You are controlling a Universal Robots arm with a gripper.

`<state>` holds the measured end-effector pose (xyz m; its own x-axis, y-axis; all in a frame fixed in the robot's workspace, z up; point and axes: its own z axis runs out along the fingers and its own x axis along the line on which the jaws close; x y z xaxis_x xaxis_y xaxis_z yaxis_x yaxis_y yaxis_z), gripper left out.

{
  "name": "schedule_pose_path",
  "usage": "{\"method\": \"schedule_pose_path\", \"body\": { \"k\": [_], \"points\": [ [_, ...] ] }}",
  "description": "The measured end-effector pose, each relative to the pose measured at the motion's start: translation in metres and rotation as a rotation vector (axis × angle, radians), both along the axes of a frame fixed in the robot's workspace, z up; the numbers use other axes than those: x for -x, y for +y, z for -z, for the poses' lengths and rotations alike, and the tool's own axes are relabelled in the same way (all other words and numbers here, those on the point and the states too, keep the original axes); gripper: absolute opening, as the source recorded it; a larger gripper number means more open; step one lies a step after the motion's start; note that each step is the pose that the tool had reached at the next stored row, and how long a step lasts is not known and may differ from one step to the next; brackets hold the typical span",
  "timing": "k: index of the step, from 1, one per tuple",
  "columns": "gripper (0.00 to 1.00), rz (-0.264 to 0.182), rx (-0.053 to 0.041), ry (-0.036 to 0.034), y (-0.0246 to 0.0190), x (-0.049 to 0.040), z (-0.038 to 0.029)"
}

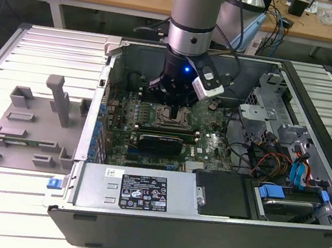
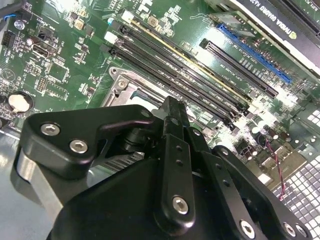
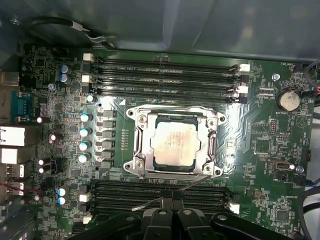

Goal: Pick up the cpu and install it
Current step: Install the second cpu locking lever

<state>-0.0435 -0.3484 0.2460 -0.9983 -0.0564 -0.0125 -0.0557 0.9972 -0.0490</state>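
Note:
The cpu (image 3: 174,141), a silver-topped square chip, lies flat inside the metal socket frame (image 3: 140,145) on the green motherboard (image 3: 260,145); the frame's lid is down over the cpu's edges and its thin lever (image 3: 150,202) sticks out. In the first wrist view my black gripper (image 3: 173,204) hovers beside the socket over the memory slots, fingers together and holding nothing. The second wrist view has the gripper (image 2: 172,106) above the socket's edge. Seen from the exterior view, my gripper (image 1: 172,97) hangs just above the socket (image 1: 168,117) inside the open computer case.
Black memory slots (image 3: 165,75) run along both sides of the socket. A long black card (image 1: 161,140) sits just in front of it. Drive bays and cables (image 1: 272,156) crowd the case at the exterior view's right. A grey fixture plate (image 1: 31,124) lies outside at its left.

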Motion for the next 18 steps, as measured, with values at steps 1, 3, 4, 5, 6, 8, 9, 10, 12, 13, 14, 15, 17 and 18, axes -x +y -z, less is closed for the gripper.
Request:
{"method": "schedule_pose_path", "body": {
  "k": [1, 3, 4, 5, 6, 8, 9, 10, 12, 13, 14, 15, 17, 18],
  "points": [
    [0.11, 0.000, 0.0000, 0.0000, 0.0000, 0.0000, 0.0003],
    [0.11, 0.000, 0.0001, 0.0000, 0.0000, 0.0001, 0.0011],
    [0.11, 0.000, 0.0000, 0.0000, 0.0000, 0.0000, 0.0016],
    [0.11, 0.000, 0.0001, 0.0000, 0.0000, 0.0000, 0.0024],
    [0.11, 0.000, 0.0000, 0.0000, 0.0000, 0.0000, 0.0030],
    [0.11, 0.000, 0.0000, 0.0000, 0.0000, 0.0000, 0.0047],
    [0.11, 0.000, 0.0000, 0.0000, 0.0000, 0.0001, 0.0051],
    [0.11, 0.000, 0.0002, 0.0001, -0.0001, 0.0007, 0.0057],
    [0.11, -0.001, 0.0000, -0.0001, -0.0007, 0.0017, 0.0061],
    [0.11, -0.002, -0.0001, -0.0001, -0.0012, 0.0022, 0.0063],
    [0.11, -0.002, 0.0000, -0.0001, -0.0016, 0.0027, 0.0064],
    [0.11, -0.003, 0.0000, -0.0001, -0.0019, 0.0035, 0.0066],
    [0.11, -0.003, 0.0001, 0.0000, -0.0021, 0.0065, 0.0078],
    [0.11, -0.003, 0.0000, -0.0001, -0.0021, 0.0074, 0.0087]
  ]
}}
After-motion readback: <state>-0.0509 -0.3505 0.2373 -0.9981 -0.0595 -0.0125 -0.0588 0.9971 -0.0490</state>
